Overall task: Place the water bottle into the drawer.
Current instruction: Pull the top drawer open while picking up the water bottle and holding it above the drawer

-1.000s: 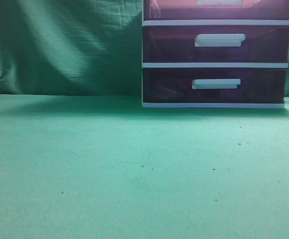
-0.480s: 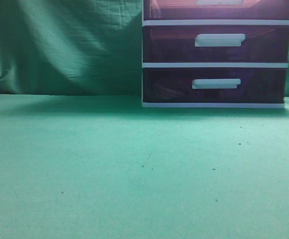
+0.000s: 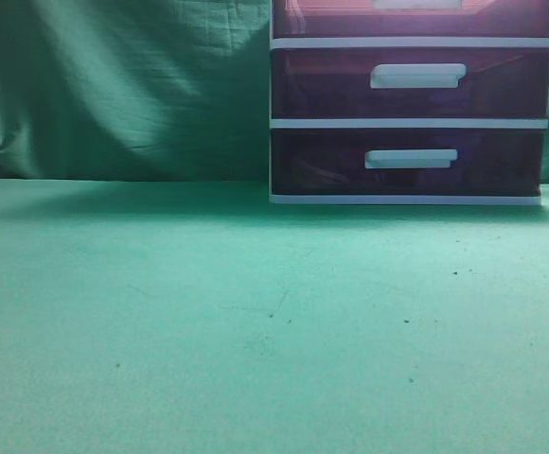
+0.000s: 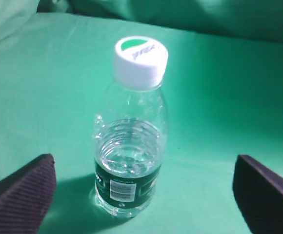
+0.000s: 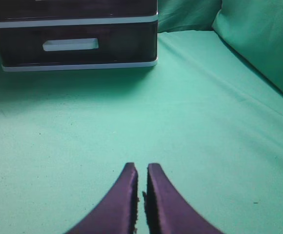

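Note:
A clear water bottle (image 4: 131, 146) with a white cap and dark green label stands upright on the green cloth in the left wrist view. My left gripper (image 4: 144, 183) is open, with the bottle between its two wide-apart fingers and nearer the left one, untouched. My right gripper (image 5: 141, 170) is shut and empty above the cloth. The top drawer (image 3: 331, 19) of the white-framed unit is cut off at the top edge of the exterior view and looks shut. Neither gripper nor the bottle shows in the exterior view.
The drawer unit (image 3: 407, 123) stands at the back right, with two like dark red-purple drawers below the top one; its lowest drawer (image 5: 68, 45) shows in the right wrist view. A green cloth (image 3: 208, 312) covers the table and hangs as a backdrop behind.

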Robot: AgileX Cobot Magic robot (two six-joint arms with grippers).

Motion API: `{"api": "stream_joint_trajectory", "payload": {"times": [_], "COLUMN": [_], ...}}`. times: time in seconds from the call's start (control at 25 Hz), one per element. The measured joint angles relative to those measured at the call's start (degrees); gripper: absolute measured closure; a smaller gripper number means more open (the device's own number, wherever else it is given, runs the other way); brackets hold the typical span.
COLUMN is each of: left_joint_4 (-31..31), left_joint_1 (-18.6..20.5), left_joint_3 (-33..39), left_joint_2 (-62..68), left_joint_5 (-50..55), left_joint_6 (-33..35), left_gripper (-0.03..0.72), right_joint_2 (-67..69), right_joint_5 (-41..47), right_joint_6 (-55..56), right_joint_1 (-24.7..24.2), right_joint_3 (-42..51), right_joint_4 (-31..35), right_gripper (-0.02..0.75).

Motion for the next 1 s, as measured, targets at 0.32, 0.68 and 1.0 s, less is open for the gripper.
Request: {"api": "stream_joint_trajectory", "payload": {"times": [0.32, 0.68, 1.0], "left_joint_4": [-2.35, -4.97, -2.61], "left_joint_1": [0.0, 1.01, 1.01], "left_joint_3": [-7.71, -13.37, -13.71], "left_joint_2": [16.15, 26.52, 27.63], "left_joint_5": [-4.84, -8.33, -9.57], "left_joint_6": [0.38, 1.87, 2.15], "left_gripper": [0.048, 0.152, 0.403], "right_joint_2": [0.0, 0.0, 0.0], "right_joint_5": [0.0, 0.0, 0.0], "right_joint_6": [0.0, 0.0, 0.0], "right_joint_1": [0.0, 0.0, 0.0], "right_joint_3": [0.0, 0.0, 0.0], "right_joint_4": [0.0, 0.0, 0.0], "right_gripper": [0.689, 0.689, 0.689]}}
